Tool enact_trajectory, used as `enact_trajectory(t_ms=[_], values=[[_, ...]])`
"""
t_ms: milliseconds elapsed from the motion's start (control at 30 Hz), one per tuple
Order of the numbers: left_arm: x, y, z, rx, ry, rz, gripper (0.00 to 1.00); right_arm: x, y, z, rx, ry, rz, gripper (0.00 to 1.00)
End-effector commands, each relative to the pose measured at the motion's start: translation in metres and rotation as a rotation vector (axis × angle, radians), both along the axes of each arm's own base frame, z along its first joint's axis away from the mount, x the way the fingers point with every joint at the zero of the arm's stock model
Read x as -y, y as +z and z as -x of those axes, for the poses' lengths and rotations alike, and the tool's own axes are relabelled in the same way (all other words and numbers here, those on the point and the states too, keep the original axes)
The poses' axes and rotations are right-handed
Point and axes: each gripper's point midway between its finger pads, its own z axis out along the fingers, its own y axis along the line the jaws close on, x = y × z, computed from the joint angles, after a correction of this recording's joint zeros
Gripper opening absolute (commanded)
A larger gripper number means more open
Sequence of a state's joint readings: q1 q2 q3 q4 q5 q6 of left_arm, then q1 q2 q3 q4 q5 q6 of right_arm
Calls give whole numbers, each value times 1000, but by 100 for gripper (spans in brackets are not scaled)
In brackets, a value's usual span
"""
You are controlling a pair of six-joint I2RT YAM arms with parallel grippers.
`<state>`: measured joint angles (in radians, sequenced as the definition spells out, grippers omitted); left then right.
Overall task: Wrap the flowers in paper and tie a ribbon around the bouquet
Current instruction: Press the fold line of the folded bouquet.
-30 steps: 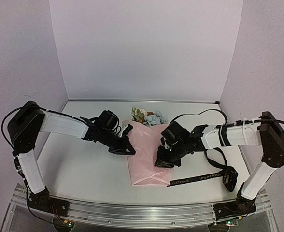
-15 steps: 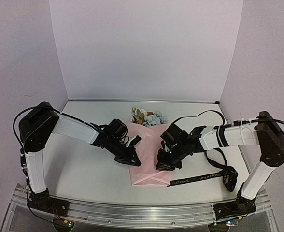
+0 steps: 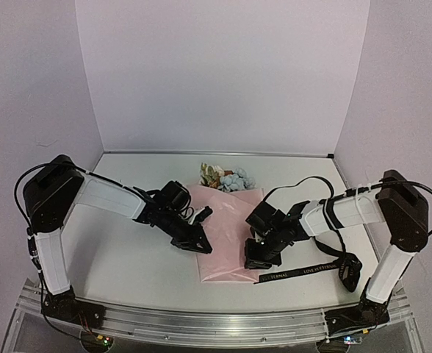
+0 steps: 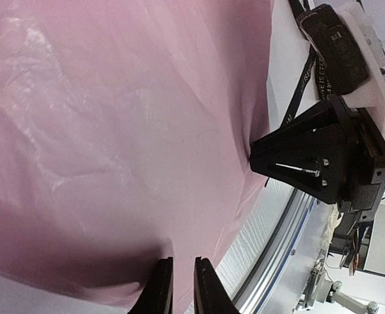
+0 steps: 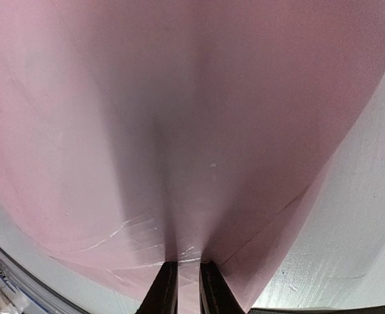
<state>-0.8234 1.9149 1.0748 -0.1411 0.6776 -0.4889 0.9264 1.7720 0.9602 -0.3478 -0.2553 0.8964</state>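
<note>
The pink paper lies in the middle of the table, folded over the flowers. Only the blue, cream and orange blooms show, past its far edge. My left gripper sits low at the paper's left edge, my right gripper at its near right corner. In the left wrist view the left gripper is shut on the paper. In the right wrist view the right gripper pinches the puckered paper. The black ribbon lies flat to the right of the paper's near corner.
The ribbon runs back to a black bundle by the right arm's base. The metal rail lines the near table edge. White walls close the back and both sides.
Both grippers have slid toward the near edge along the paper's sides, the left one the farther. The paper's near part is about as wide as before.
</note>
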Motion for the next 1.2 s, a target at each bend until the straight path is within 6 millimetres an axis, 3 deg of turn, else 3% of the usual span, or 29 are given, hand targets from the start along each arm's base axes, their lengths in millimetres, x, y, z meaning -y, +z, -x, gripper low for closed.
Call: enact_trajectory(t_ms=[0, 167, 300, 467, 633, 767, 933, 1167], values=[[-12, 17, -2, 39, 18, 24, 13, 10, -8, -1, 16, -30, 42, 12], [-23, 13, 1, 26, 40, 13, 12, 7, -8, -3, 11, -38, 37, 11], [-33, 7, -7, 39, 80, -13, 12, 1, 0, -4, 16, -31, 12, 11], [-27, -2, -15, 39, 58, -24, 11, -12, 28, -8, 42, -6, -57, 16], [-20, -1, -19, 47, 32, -22, 11, -13, 57, -8, 78, 34, -90, 20], [-15, -1, -20, 42, 7, -14, 11, -10, 69, -8, 106, 61, -90, 22], [-7, -5, -14, 27, -32, -9, 11, -11, 69, -14, 113, 81, -76, 26], [0, -13, -3, 1, -77, -15, 11, -34, 59, -19, 54, 118, -112, 29]])
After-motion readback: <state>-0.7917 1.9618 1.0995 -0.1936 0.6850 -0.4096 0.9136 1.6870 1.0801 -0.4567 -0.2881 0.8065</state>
